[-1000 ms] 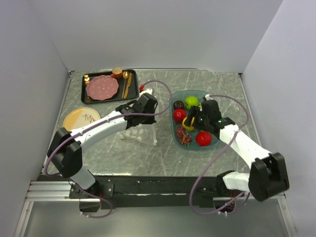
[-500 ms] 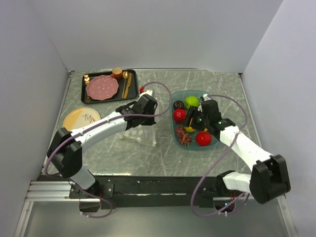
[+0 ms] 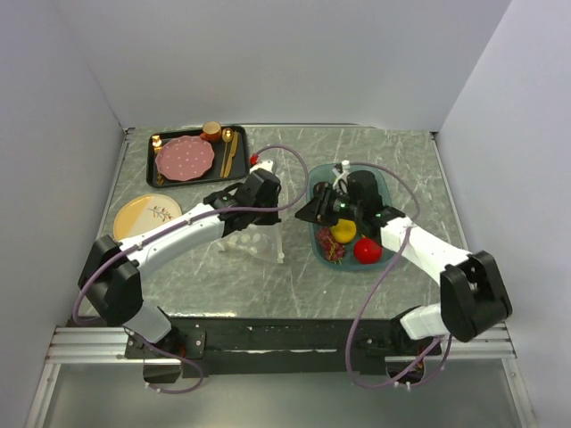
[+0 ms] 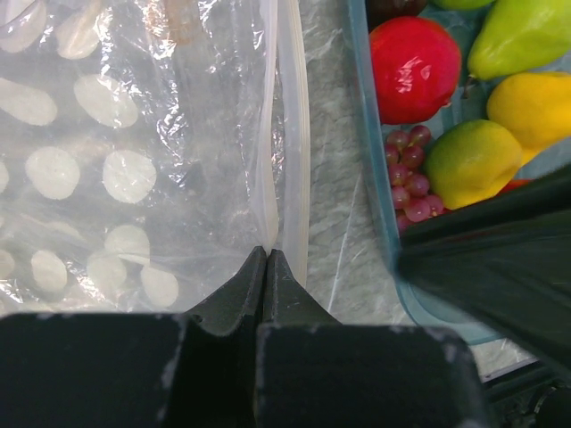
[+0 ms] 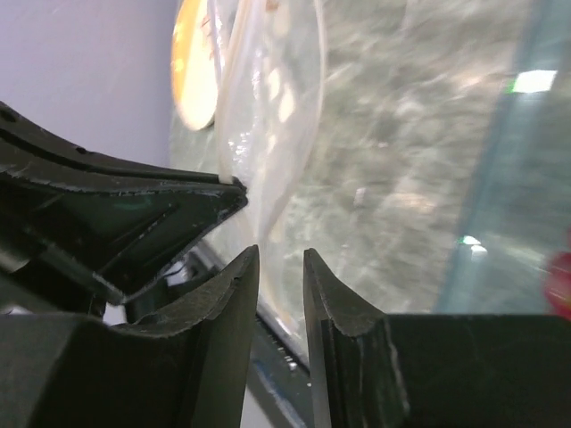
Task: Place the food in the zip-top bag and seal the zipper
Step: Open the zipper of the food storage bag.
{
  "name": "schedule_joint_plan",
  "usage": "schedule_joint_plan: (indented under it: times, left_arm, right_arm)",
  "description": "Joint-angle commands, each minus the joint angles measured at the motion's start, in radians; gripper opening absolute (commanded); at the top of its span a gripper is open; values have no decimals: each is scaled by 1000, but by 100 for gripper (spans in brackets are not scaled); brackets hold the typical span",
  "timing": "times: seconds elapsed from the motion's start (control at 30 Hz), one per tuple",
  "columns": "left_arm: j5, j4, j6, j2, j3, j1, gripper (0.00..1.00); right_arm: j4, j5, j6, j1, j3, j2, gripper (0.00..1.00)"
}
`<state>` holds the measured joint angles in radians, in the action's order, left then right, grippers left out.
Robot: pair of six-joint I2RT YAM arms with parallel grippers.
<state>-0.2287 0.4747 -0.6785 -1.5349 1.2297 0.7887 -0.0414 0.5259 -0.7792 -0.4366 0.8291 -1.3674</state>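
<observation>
The left pincer pinches the zip-top bag at its zipper; the right pincer, narrowly parted and empty, hangs beside the bag at the tray's left rim.

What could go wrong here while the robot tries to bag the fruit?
1. The left gripper pinches only a thin edge of the bag by the zipper; a tug could pull it free.
2. The right gripper, empty and nearly closed, sits close to the left one; they might bump.
3. The bag's mouth looks flat, so fruit from the tray might not go in.
</observation>
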Motion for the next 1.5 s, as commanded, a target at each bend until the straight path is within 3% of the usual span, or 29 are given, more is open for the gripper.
schedule_joint_plan:
  times: [0.0, 0.17, 0.37, 0.8, 1.0, 1.2, 1.47]
  left_arm:
    - [15, -36, -13, 41, -1, -3, 1]
    - [17, -36, -13, 35, -6, -3, 1]
    - [22, -57, -3, 42, -13, -3, 1]
    - [32, -79, 19, 79, -21, -3, 1]
    - [9, -67, 17, 67, -3, -3, 1]
    - [-70, -38, 5, 79, 16, -3, 1]
    - [-72, -28, -6, 96, 2, -3, 1]
  right_arm:
    - [-178, 77, -84, -40, 64, -42, 34]
    - [-245, 103, -132, -53, 80, -93, 34]
    - [-183, 88, -98, -71, 142, -171, 34]
    - [-251, 104, -112, -103, 126, -277, 33]
    - [-156, 77, -69, -142, 165, -297, 34]
    - [-207, 52, -98, -142, 105, -286, 34]
    - [-356, 59, -172, -125, 41, -251, 35]
